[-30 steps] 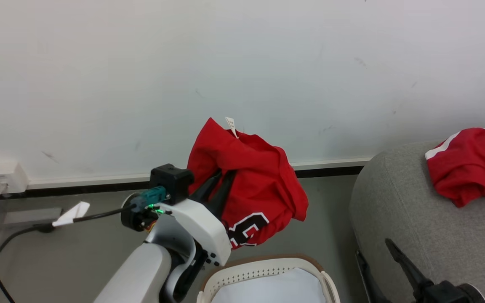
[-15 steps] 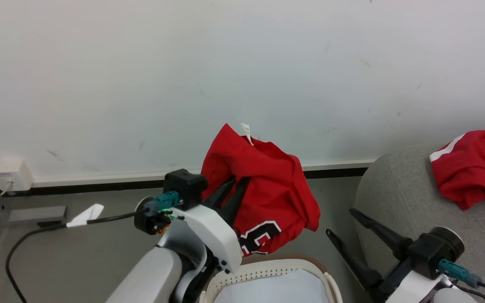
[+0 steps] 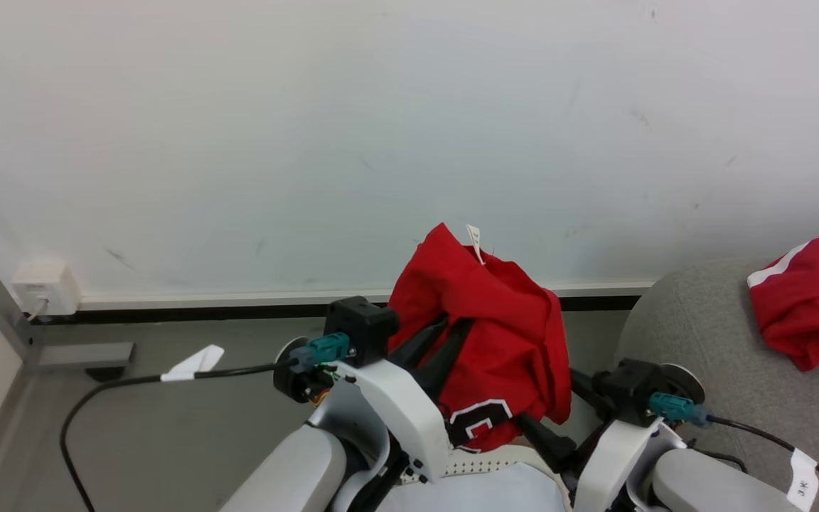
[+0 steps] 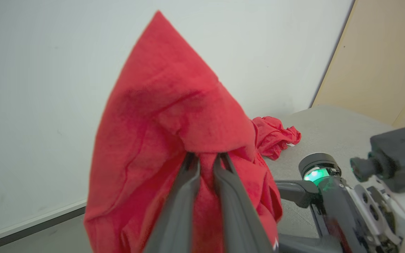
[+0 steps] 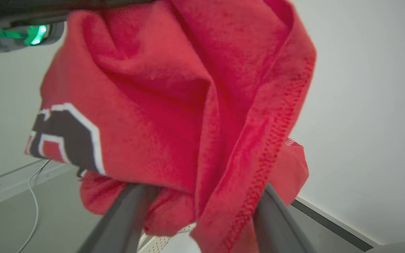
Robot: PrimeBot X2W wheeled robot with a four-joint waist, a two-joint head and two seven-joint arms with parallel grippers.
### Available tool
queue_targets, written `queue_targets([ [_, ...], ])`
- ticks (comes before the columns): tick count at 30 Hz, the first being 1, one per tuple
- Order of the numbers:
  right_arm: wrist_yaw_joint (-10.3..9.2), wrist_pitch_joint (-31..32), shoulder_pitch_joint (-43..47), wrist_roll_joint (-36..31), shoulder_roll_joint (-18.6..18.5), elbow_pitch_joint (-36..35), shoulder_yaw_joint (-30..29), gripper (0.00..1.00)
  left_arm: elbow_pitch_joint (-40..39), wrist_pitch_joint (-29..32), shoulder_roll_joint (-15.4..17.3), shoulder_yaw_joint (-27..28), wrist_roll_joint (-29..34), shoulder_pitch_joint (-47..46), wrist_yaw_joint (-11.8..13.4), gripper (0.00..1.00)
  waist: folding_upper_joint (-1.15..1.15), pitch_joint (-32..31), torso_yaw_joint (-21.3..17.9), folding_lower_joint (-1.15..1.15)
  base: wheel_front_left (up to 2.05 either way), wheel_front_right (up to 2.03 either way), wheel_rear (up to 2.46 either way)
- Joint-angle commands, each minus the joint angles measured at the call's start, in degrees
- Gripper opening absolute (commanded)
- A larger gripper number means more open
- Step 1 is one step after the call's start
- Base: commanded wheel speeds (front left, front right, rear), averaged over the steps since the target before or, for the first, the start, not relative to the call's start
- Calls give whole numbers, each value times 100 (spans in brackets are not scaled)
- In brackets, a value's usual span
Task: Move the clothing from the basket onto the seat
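Left gripper (image 4: 206,156) clamped on soft bright red lettered garment (image 3: 502,320); right gripper (image 5: 202,189) spread wide at its hanging hem. Risk: pinch slips, garment drops short of grey upholstered seat (image 3: 694,341).

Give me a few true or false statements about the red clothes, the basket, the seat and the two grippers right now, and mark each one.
1. The left gripper is shut on a red garment held in the air. True.
2. The right gripper has its jaws closed tight. False: they stand wide open, with the garment's lower folds between them.
3. A second red garment lies on the grey seat. True.
4. The basket shows more red clothing inside. False: a pale cloth shows in it.
5. The held garment touches the seat. False: it hangs above the basket, apart from the seat.
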Motion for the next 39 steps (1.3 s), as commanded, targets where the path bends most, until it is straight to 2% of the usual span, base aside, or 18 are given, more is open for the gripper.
queue_targets([
  [1,-13,-22,-151,135,132,48,150,100,-7,25,-23,-35,-76,-55,-32,0,0,-6,31,0,0,0,0],
  [6,-13,-23,-300,444,397,14,316,100,48,15,-80,-122,-132,-53,-51,0,0,6,67,0,0,0,0],
  [7,-13,-24,-345,428,427,34,325,75,59,11,-92,-135,-137,-63,-56,0,0,7,78,0,0,0,0],
  [8,-13,-24,-370,419,454,55,312,0,68,6,-103,-149,-144,-77,-55,0,0,9,91,0,0,0,0],
  [18,-13,-25,-130,283,464,-182,-104,0,180,-46,-28,-189,-113,-72,-34,1,0,34,114,0,0,0,0],
  [19,-13,-26,-108,270,454,-196,-161,0,189,-69,-10,-202,-64,-77,-27,29,0,36,109,0,0,0,0],
  [20,-13,-26,-83,243,441,-212,-216,0,198,-85,5,-216,-30,-78,-19,70,0,36,106,0,0,0,0],
  [21,-13,-26,-57,227,428,-227,-284,0,220,-99,29,-239,-3,-74,-23,100,0,33,103,0,0,0,0],
  [32,-13,-26,239,-36,214,-405,-1091,0,443,-357,239,-383,123,111,-106,100,0,82,-33,0,0,0,0],
  [39,-13,-26,302,-173,61,-442,-1405,0,532,-438,192,-453,79,198,-106,100,0,109,-228,0,0,0,0],
])
